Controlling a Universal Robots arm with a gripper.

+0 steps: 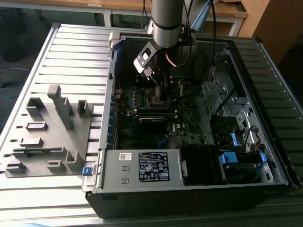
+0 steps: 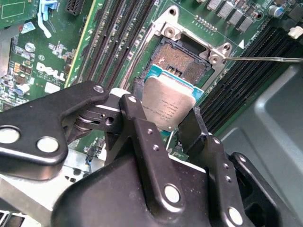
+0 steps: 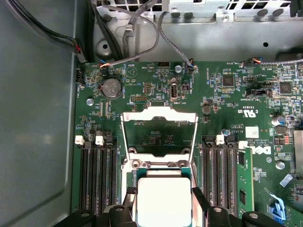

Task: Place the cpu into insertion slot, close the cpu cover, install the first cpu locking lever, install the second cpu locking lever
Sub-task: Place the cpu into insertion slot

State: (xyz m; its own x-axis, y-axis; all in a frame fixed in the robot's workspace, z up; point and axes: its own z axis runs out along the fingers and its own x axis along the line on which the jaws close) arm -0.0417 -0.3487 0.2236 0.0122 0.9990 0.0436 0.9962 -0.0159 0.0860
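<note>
the gripper point(image 2: 163, 112) has its two fingers clamped on opposite edges of the cpu point(image 2: 168, 97). the chip hangs over the insertion slot point(image 2: 183, 57), covering one side of it in the second wrist view and leaving the rest of the dark contact field bare. whether the chip touches the slot cannot be told. the cpu cover point(image 3: 158, 112) stands open at the slot's edge away from the gripper, and a thin locking lever point(image 2: 265, 59) juts out beside the slot. the likely trouble is misalignment: if the chip goes down offset or tilted, a corner could catch the slot's rim or bend its fine contacts. a weak pinch could also let it drop askew onto the slot.
</note>
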